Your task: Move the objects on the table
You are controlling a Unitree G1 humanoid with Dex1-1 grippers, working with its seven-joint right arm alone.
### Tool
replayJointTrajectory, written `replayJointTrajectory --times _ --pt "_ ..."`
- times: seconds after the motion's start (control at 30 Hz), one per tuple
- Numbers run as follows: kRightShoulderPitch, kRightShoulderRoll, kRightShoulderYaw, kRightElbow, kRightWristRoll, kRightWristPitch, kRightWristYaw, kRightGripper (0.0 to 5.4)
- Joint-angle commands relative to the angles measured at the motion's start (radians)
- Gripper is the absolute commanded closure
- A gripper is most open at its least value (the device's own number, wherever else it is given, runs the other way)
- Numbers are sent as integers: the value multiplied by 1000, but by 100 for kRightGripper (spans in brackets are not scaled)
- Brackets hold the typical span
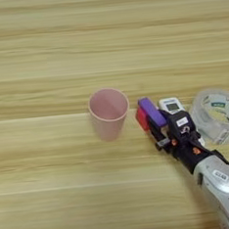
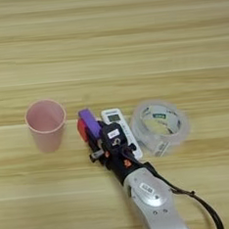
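Observation:
My right gripper (image 1: 145, 115) (image 2: 86, 125) reaches in from the bottom right on its silver forearm (image 2: 152, 197). It is shut on a purple block, with the small red cube (image 1: 141, 118) (image 2: 81, 129) lying along the block's left side. The slim white remote (image 1: 171, 105) (image 2: 114, 118) lies just right of the gripper, its lower part hidden under the black wrist. Further right on the wooden table (image 1: 42, 54) rests the roll of clear tape (image 1: 212, 129) (image 2: 150, 139).
A pink cup (image 1: 108, 116) (image 2: 46, 126) stands upright and open just left of the gripper and cube. A black cable (image 2: 203, 207) trails beside the forearm at the bottom right.

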State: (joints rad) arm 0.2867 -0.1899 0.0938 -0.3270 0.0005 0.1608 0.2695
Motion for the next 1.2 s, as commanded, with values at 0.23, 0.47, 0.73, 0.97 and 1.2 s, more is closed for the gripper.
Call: replayJointTrajectory --times 0.23,0.47,0.73,0.97,1.2 --pt "-20 -5 -7 -27 6 -22 -2 398" --pt "-21 -3 -10 -29 9 -23 -4 398" --pt "-23 2 -24 -47 20 -25 -6 398" --pt "-22 3 -40 -78 32 -16 -9 398" --pt "-23 5 -56 -96 41 -10 -13 398"
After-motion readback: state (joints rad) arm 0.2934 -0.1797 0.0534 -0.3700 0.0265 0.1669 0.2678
